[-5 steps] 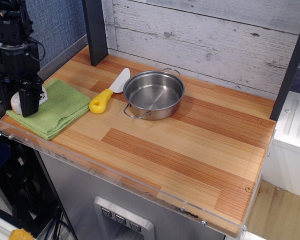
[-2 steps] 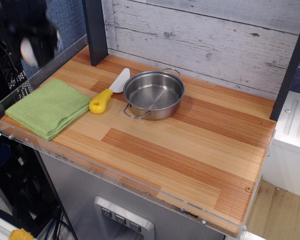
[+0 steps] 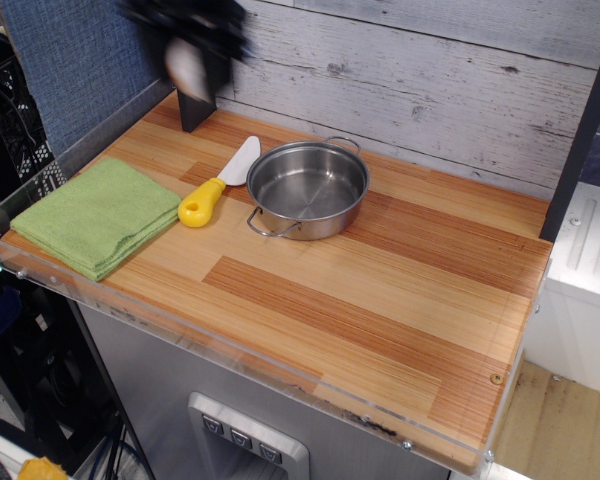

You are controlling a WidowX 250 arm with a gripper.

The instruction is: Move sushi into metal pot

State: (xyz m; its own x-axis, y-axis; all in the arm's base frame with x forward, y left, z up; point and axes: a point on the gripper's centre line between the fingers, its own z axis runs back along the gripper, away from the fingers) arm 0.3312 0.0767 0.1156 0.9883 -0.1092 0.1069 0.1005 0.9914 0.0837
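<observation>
observation.image: blurred gripper (image 3: 187, 55) aloft, sushi (image 3: 187, 70) indistinct — metal pot (image 3: 307, 188); no legible writing

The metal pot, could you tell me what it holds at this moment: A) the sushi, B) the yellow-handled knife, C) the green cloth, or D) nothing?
D: the metal pot shows only its bare steel bottom, while the blurred gripper carries the sushi in the air to its upper left.
</observation>
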